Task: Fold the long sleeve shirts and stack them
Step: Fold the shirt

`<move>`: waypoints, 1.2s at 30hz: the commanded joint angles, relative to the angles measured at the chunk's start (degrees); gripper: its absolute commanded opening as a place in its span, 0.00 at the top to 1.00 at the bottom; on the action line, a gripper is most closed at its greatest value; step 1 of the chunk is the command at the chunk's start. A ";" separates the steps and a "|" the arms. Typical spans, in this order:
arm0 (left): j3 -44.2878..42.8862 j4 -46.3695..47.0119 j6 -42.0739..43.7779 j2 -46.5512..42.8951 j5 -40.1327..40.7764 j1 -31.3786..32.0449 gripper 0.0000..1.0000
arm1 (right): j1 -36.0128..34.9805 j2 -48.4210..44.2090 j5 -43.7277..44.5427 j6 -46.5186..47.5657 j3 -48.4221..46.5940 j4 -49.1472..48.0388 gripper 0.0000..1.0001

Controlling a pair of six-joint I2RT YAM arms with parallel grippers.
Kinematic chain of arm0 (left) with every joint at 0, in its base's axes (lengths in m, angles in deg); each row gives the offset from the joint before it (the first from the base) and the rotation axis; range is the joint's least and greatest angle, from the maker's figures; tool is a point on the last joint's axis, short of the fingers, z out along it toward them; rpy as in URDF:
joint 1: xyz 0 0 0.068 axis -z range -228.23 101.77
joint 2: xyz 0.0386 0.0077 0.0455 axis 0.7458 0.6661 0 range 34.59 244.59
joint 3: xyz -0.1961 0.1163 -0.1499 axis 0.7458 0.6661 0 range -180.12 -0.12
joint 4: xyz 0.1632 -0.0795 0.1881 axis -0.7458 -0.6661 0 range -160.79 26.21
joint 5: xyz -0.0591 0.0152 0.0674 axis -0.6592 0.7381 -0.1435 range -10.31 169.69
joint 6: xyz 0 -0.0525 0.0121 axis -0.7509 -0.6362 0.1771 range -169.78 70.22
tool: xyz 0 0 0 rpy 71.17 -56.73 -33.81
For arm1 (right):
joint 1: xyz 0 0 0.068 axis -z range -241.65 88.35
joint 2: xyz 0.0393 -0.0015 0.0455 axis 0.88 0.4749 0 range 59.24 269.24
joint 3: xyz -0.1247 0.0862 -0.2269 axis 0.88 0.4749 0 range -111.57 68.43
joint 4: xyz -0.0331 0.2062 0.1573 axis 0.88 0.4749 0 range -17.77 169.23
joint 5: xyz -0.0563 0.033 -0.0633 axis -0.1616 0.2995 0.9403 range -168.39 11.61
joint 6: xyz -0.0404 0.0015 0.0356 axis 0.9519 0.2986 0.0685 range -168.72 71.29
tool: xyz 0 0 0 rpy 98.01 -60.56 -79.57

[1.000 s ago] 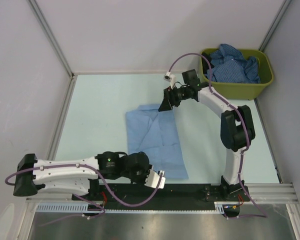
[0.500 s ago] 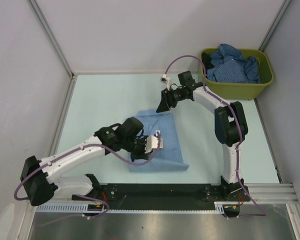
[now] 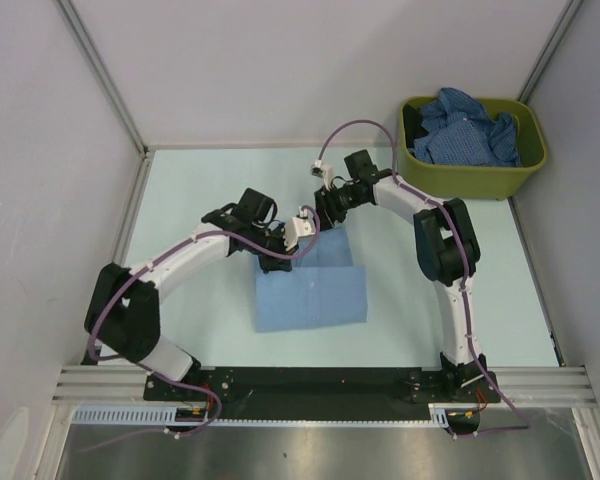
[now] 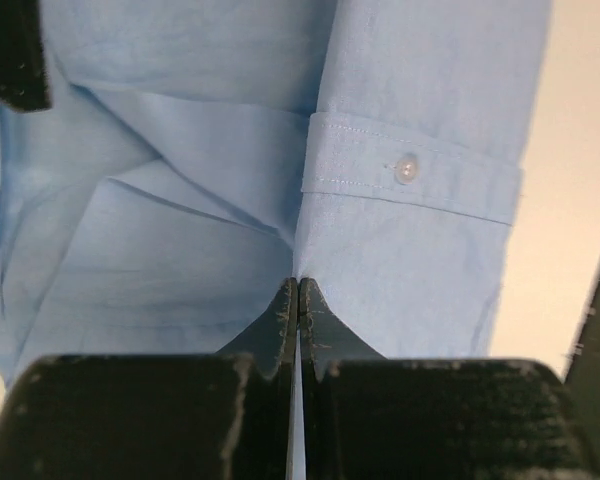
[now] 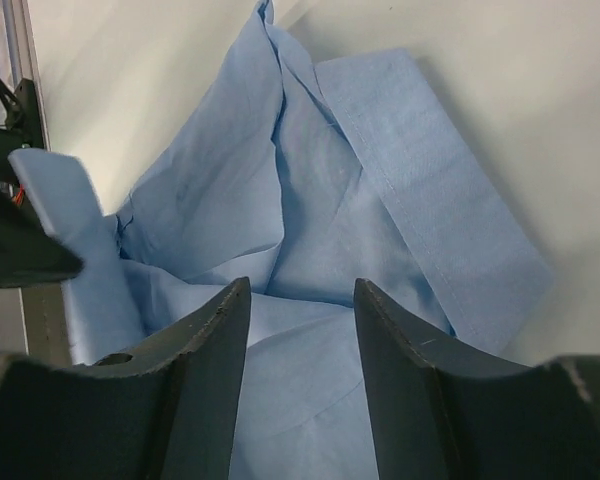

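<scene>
The top camera is looking down on the table (image 3: pixel 200 200) from behind my bases. Both wrist cameras are staring closely at its light blue shirt (image 3: pixel 310 295).

— What's near you that isn't the work?
— An olive bin (image 3: pixel 470 180), beyond my right hand (image 3: pixel 325 205) and off to its right, in the far corner.
— And the rest?
— A pale green table (image 3: pixel 200 190) beneath the hand, grey walls (image 3: pixel 280 60) beyond it, a black rail (image 3: pixel 320 385) well behind it.
</scene>
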 commanded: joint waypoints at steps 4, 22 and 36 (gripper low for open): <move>-4.78 7.85 4.51 10.06 0.48 -5.91 1.00 | 4.01 -2.29 -1.66 -1.62 -4.45 -1.24 0.41; -5.75 -2.95 -0.77 13.32 -16.14 -18.83 0.37 | 6.65 -12.41 -4.74 11.19 15.85 9.38 0.21; -3.55 -5.15 0.03 16.75 -13.41 -19.27 0.36 | 6.30 -11.53 -4.74 19.11 18.66 16.25 0.27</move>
